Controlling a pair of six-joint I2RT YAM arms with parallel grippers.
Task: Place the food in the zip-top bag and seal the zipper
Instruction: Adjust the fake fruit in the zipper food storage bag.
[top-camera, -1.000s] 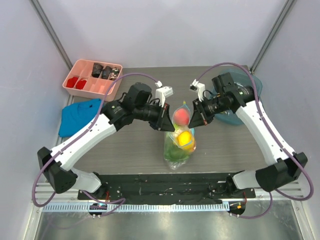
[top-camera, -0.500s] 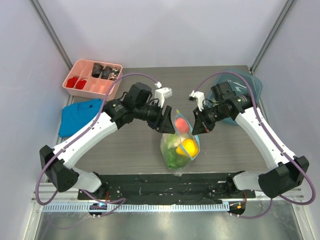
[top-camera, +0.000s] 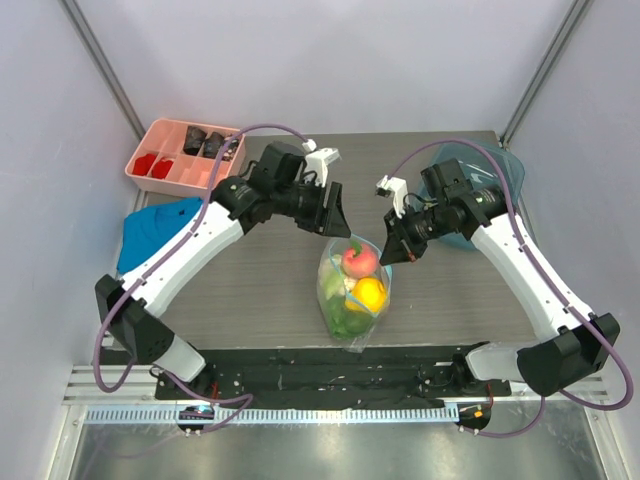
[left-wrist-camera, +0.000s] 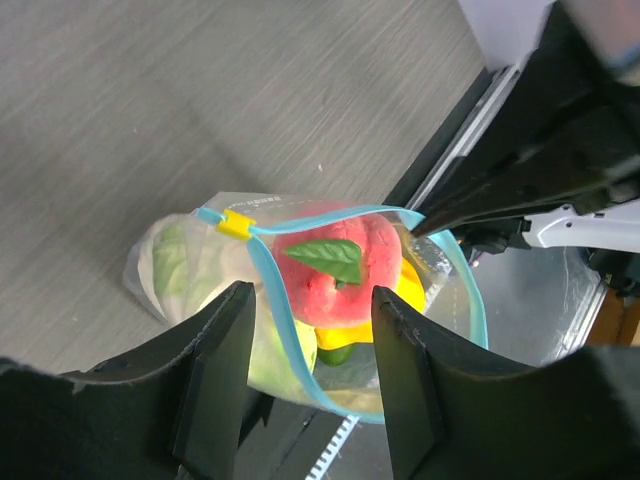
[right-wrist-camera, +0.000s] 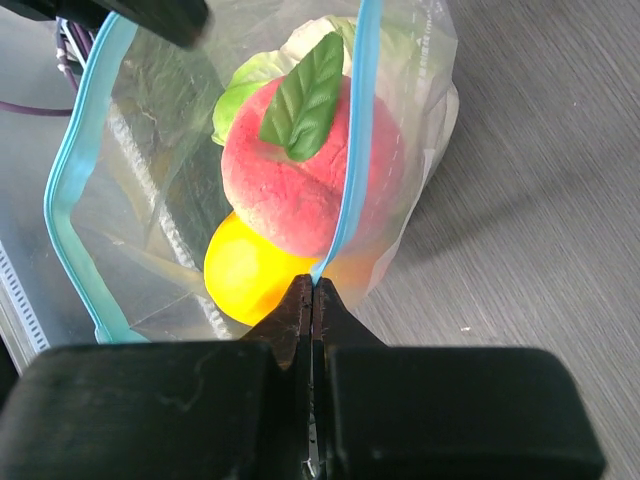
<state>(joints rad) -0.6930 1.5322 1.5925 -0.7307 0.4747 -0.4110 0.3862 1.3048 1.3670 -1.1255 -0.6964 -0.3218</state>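
Observation:
The clear zip-top bag (top-camera: 352, 300) rests on the table between the arms, its mouth open. Inside are a red fruit (top-camera: 358, 261), a yellow fruit (top-camera: 369, 293) and the pale green cabbage (top-camera: 345, 318). My right gripper (top-camera: 386, 250) is shut on the light-blue zipper (right-wrist-camera: 355, 150) at the mouth's right side, its closed tips (right-wrist-camera: 313, 287) pinching the strip. My left gripper (top-camera: 333, 209) is open above the bag's far left side; in the left wrist view the zipper (left-wrist-camera: 272, 288) passes loose between its fingers (left-wrist-camera: 215, 370). A yellow slider (left-wrist-camera: 235, 223) sits on the strip.
A pink tray (top-camera: 172, 179) with dark brown and red pieces stands at the back left. A blue folded cloth (top-camera: 152, 232) lies at the left. A teal bowl (top-camera: 497, 165) sits behind the right arm. A black mat (top-camera: 330, 362) lines the near edge.
My left gripper has opened, let go of the bag's mouth and drawn back. The bag has sunk onto the table and spread. My right gripper has moved lower, still holding the zipper.

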